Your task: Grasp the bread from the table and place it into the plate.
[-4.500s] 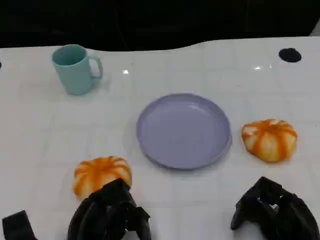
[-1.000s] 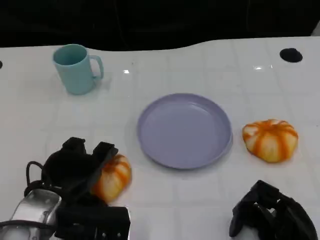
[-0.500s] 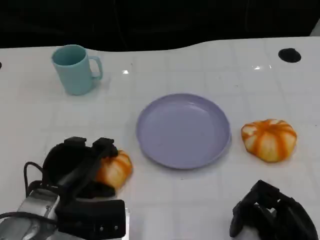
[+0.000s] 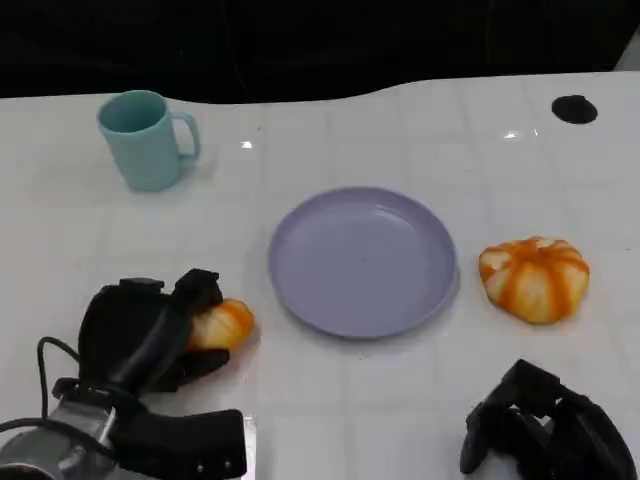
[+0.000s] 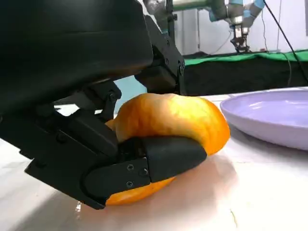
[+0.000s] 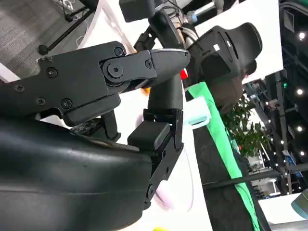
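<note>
An orange-and-white striped bread roll lies on the white table to the left of the lavender plate. My left hand grips this roll, its black fingers wrapped over and under it. The left wrist view shows the roll squeezed between the fingers, still touching the table, with the plate's rim just beyond. A second roll sits to the right of the plate. My right hand rests at the near right with its fingers curled in, holding nothing.
A teal mug stands at the far left of the table. A small black round spot marks the far right. The table's dark far edge runs across the top of the head view.
My left hand has come forward over the left roll and closed its fingers around it. The roll now looks smaller, more covered and squeezed. The right hand has stayed put.
</note>
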Controlling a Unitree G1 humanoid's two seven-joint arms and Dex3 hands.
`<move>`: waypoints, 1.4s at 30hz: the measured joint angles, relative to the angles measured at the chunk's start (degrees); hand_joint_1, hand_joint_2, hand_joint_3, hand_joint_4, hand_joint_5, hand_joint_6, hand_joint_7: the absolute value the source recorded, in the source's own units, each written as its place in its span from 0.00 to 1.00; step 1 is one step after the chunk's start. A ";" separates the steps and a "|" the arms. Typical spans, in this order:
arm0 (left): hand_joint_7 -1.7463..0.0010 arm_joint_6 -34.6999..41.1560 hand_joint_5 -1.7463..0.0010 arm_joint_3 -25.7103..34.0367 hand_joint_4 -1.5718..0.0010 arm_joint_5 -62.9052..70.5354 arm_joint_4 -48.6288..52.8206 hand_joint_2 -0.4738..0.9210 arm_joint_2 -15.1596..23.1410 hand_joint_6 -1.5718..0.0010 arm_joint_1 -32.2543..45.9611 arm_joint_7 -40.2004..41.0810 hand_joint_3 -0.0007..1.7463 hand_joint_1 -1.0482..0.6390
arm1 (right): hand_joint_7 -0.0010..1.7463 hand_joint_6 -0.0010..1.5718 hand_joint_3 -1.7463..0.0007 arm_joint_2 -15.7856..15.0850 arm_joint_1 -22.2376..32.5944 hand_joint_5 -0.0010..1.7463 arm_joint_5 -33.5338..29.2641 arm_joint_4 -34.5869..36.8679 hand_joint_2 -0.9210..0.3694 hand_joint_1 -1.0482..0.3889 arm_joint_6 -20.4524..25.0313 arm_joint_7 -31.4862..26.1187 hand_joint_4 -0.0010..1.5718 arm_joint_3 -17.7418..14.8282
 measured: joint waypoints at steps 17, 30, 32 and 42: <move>0.00 -2.47 0.00 8.94 0.01 -11.02 -12.68 0.49 -0.79 0.30 2.99 0.99 0.90 0.44 | 0.68 0.45 0.90 0.00 -0.89 0.89 0.05 0.93 0.00 0.32 0.25 -0.32 0.45 -0.02; 0.00 -6.57 0.00 5.72 0.04 -8.49 -7.46 0.55 -4.93 0.34 -3.81 0.22 0.88 0.39 | 0.69 0.45 0.91 -0.29 -1.06 0.90 0.09 1.07 0.00 0.33 0.65 0.33 0.45 0.03; 0.00 -7.31 0.00 4.79 0.05 -8.15 -5.68 0.57 -5.86 0.35 -5.88 0.16 0.88 0.36 | 0.69 0.45 0.91 -0.40 -1.13 0.90 -0.01 1.13 0.00 0.33 0.61 0.32 0.45 0.03; 0.00 -8.64 0.00 0.59 0.08 -5.81 2.34 0.83 -11.39 0.38 -15.52 -1.23 0.77 0.13 | 0.68 0.45 0.91 -0.75 -1.25 0.90 0.14 1.05 0.00 0.33 1.30 0.64 0.45 0.04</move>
